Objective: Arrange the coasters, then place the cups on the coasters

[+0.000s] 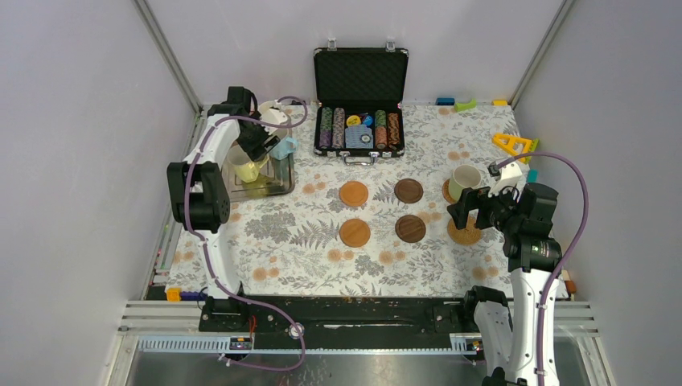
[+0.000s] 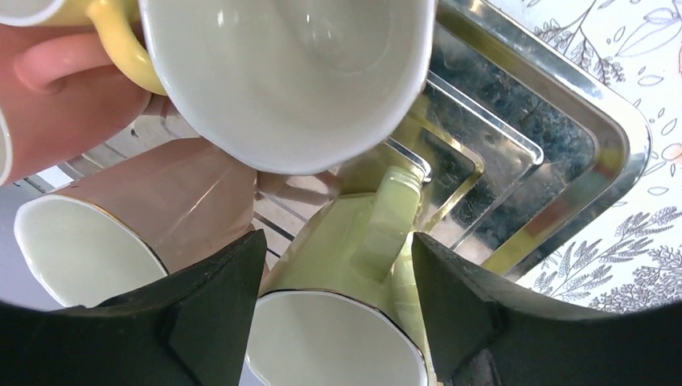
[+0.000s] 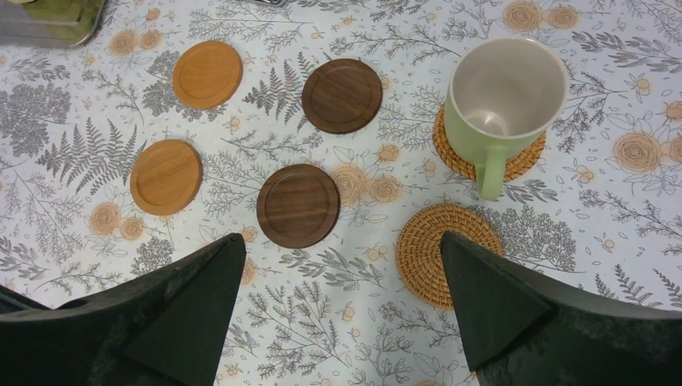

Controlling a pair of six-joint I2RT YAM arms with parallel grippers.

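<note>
Top view: six round coasters sit two-by-three on the floral-cloth table. They are two orange-brown wooden discs, two dark brown wooden discs and two woven rattan discs on the right. A pale green glossy ceramic mug stands on the far rattan one. Arranging looks done, and one cup is placed. The left claw is down in the rectangular silver metal tray at far left, among the other mugs. The right claw hangs over the near rattan disc. The open black poker chip case at the back is not involved.

Left wrist view: left claw is spread, fingers either side of a yellow-green glossy mug in the tray, its handle between them. The pads sit right beside its walls, with no firm pinch visible. A yellow-handled mug and a pink mug crowd it.

Right wrist view: right claw is spread wide and holds nothing. The green mug is upright on its rattan disc. The other five coasters are bare.

Remaining, by my read: the tray's mugs all have to cross over, one per bare coaster.
</note>
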